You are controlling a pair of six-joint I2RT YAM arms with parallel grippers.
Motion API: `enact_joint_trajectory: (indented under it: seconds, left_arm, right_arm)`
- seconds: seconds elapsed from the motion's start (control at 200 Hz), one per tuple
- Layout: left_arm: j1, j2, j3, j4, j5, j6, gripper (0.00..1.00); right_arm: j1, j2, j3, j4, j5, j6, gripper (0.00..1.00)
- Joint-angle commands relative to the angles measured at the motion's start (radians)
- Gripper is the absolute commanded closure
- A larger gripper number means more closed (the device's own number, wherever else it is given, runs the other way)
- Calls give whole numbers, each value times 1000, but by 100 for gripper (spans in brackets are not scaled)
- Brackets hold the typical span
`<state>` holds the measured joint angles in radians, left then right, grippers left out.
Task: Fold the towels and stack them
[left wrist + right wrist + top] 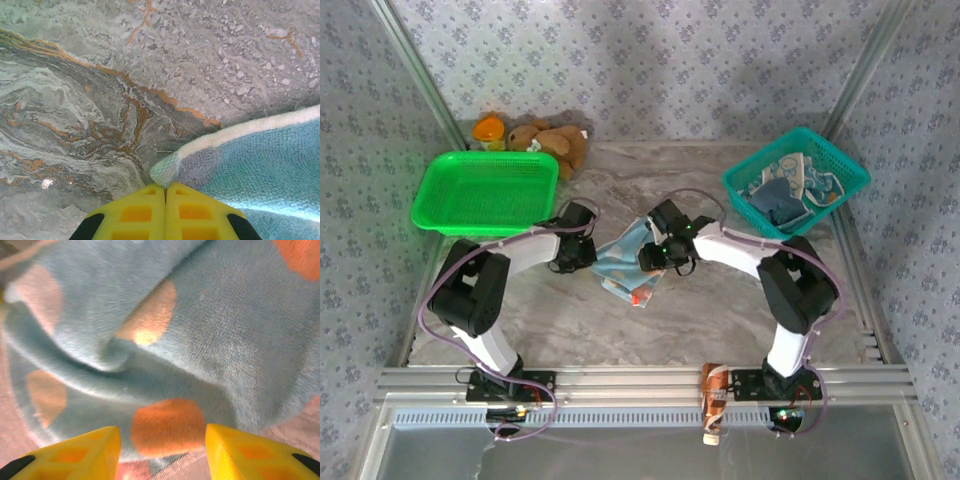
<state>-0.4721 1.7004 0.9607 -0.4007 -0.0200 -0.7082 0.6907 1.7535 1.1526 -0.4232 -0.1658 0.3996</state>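
Polka-dot towel point(625, 265) lies rumpled at the centre of the marble-patterned table point(720, 320), between both arms. Left gripper point(165, 192): fingers fully together on its cream-edged corner, evidently pinching it ready for a fold. Right gripper point(161, 434): jaws apart above the cloth, holding nothing. Other towels point(785, 195) wait in the teal basket point(748, 208).

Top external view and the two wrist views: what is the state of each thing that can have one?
Blue fleecy towel with orange polka dots, rumpled on the table, not yet stacked.
Left gripper, shut on a white-edged corner of that towel.
Right gripper, open over that towel.
Teal plastic mesh basket, upright, holding crumpled towels.
Green plastic mesh basket, upright, no towel inside.
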Motion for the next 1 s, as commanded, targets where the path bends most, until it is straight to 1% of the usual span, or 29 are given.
enact_joint_trajectory:
  seconds: [0.0, 0.095, 0.23, 0.295, 0.41, 0.475, 0.585, 0.645, 0.765, 0.919, 0.994]
  left_arm:
    - [-8, -82, 6, -25, -27, -28, 100]
    - [-9, -166, 18, -72, -70, -31, 100]
    - [-11, -266, 60, -139, -81, -34, 100]
    - [-12, -311, 97, -180, -95, -40, 100]
    - [-13, -351, 191, -271, -159, -20, 100]
    - [-14, -353, 243, -328, -160, -13, 100]
    - [-20, -362, 293, -344, -120, -25, 100]
    - [-34, -368, 324, -350, -118, -36, 100]
    - [-76, -364, 427, -395, -140, -51, 100]
    - [-134, -337, 597, -477, -206, -74, 100]
    - [-147, -319, 639, -488, -219, -86, 100]
  right_arm:
    - [23, -82, -51, -46, 25, 28, 48]
    - [45, -109, -95, -17, 1, 60, 47]
    - [70, -97, -141, 50, -26, 116, 45]
    - [79, -88, -146, 74, -34, 126, 45]
    - [105, -76, -134, 108, -34, 123, 45]
    - [115, -53, -113, 114, -36, 119, 45]
    - [118, -1, -64, 135, -58, 126, 45]
    - [119, 26, -28, 134, -59, 120, 45]
    - [104, 61, 29, 129, -59, 105, 45]
    - [30, 80, 121, 101, -69, 71, 45]
    - [-8, 77, 158, 76, -65, 42, 44]
